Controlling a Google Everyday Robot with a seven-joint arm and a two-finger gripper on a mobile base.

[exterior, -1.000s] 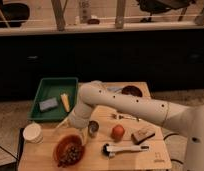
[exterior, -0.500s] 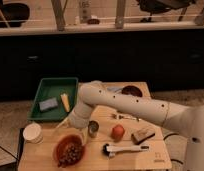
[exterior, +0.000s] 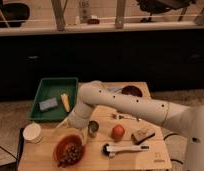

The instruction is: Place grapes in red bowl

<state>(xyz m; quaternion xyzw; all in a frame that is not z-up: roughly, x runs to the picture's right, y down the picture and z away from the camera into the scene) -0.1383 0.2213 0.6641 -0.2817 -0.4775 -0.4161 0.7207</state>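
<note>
Change since earlier frames: none seen; arm, grapes and bowl lay as they had a second before.
Grapes [exterior: 71, 152]: dark lumpy bunch sat inside the red bowl [exterior: 59, 146], toward its right and front side.
Red bowl: stood at the front-left of the wooden table [exterior: 95, 162], near the front edge.
Handling (judged): bunch looked light, soft and loose; berries likely to bruise or drop off. Best held from above around the middle of the cluster, with gentle pressure.
Gripper [exterior: 76, 136]: just above the bowl's back rim, by the metal cup [exterior: 93, 128]; it was parted, not touching the grapes.
Task state (judged): grapes appeared already placed.
Tool [exterior: 122, 148]: black-and-white, lay front-right, well apart from the bowl.
Middle row: white cup [exterior: 33, 133] at the left edge, orange-red fruit [exterior: 117, 132] and tan block [exterior: 142, 135] to the right.
Room (judged): upward exit open; sideways tight, metal cup close by.
Far: green tray [exterior: 72, 84] back-left; dark maroon bowl [exterior: 131, 90] back-right.
</note>
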